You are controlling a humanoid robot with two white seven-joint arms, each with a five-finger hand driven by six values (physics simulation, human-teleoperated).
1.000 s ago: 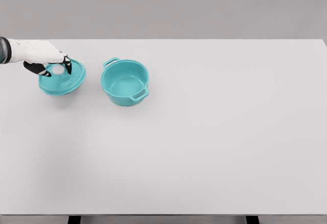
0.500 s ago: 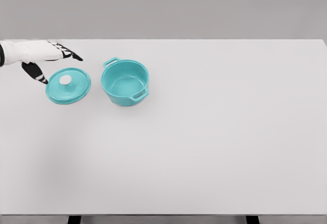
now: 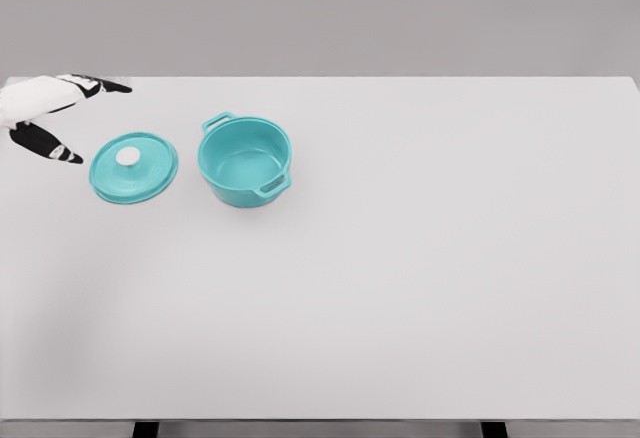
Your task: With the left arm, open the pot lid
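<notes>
Lid off, lying flat on the table beside the open pot.
The left hand [image 3: 45, 113] hovers at the far left edge, fingers spread, holding nothing; the lid [image 3: 133, 166] lies just right of it, apart, knob up, and the pot [image 3: 245, 161] stands right of the lid on the table [image 3: 420, 278].

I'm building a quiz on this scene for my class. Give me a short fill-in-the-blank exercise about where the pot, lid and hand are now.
1. The lid lies flat on the table to the ____ of the pot in the picture.
2. The pot stands ____, with nothing covering it.
3. The left hand has its fingers spread and holds ____.
4. The knob on the teal lid is ____ in colour.

Missing words: left; open; nothing; white
</notes>
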